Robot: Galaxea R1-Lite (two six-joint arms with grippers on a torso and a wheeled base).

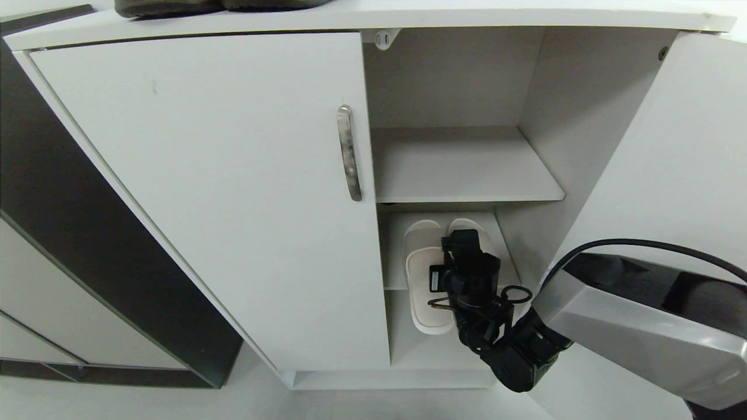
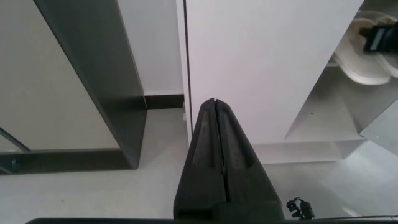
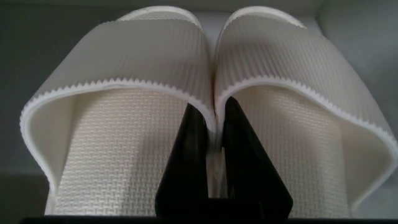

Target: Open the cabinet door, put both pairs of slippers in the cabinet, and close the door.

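Observation:
A white pair of slippers [image 1: 421, 274] lies toes-first on the cabinet's lower shelf [image 1: 392, 256], heels sticking out past its front edge. My right gripper [image 1: 464, 238] reaches in over them from the front right. In the right wrist view this gripper [image 3: 214, 121] is shut on the two inner strap edges of the white slippers [image 3: 124, 124], pinching them together. A dark pair of slippers [image 1: 169, 7] rests on the cabinet top at the left. My left gripper [image 2: 215, 102] is shut on nothing, low over the floor in front of the closed left door [image 2: 249, 56].
The right cabinet door [image 1: 671, 163] stands wide open at the right. The left door [image 1: 222, 192] with its metal handle [image 1: 348, 153] is closed. A bare middle shelf [image 1: 461, 169] sits above the slippers. A dark panel [image 1: 70, 221] stands left of the cabinet.

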